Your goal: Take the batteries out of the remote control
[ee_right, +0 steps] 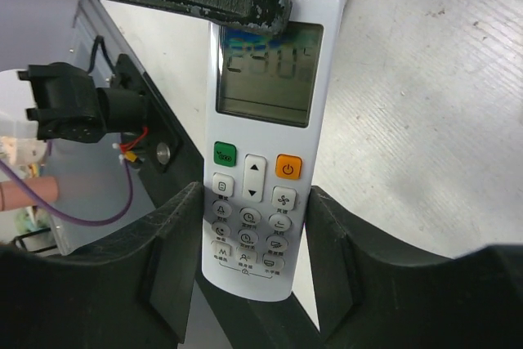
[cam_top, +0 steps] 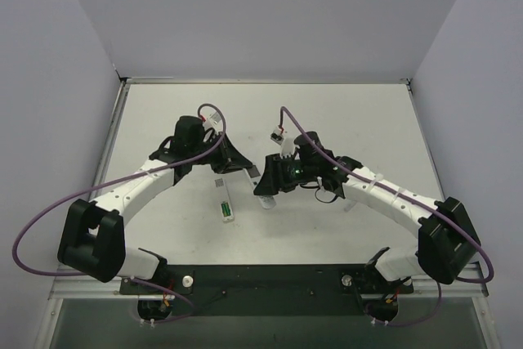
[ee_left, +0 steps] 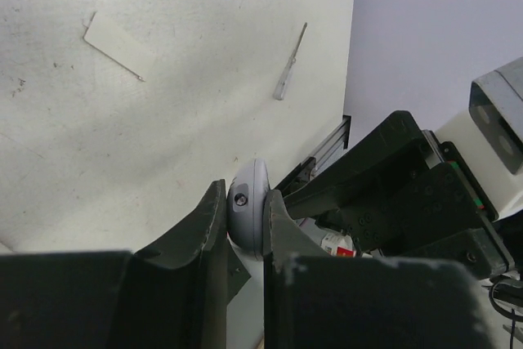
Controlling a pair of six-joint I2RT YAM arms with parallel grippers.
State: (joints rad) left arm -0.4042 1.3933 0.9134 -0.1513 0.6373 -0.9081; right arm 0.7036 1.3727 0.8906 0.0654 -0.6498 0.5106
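Right claw (ee_right: 255,198) grips the remote control (ee_right: 265,96) at its button end, fingers tight on both sides; our left claw (ee_left: 247,194) pinches the far end. We see green batteries (cam_top: 225,212) in a white casing (cam_top: 221,198) on the tabletop (cam_top: 327,112).

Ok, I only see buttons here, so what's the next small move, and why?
Probably turn the remote over: left fingers and right fingers both pinch it, but its button face meets the right wrist camera, so the battery side is hidden.

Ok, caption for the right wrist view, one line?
White remote, display toward camera, held by the right gripper, left gripper clamping its far end.
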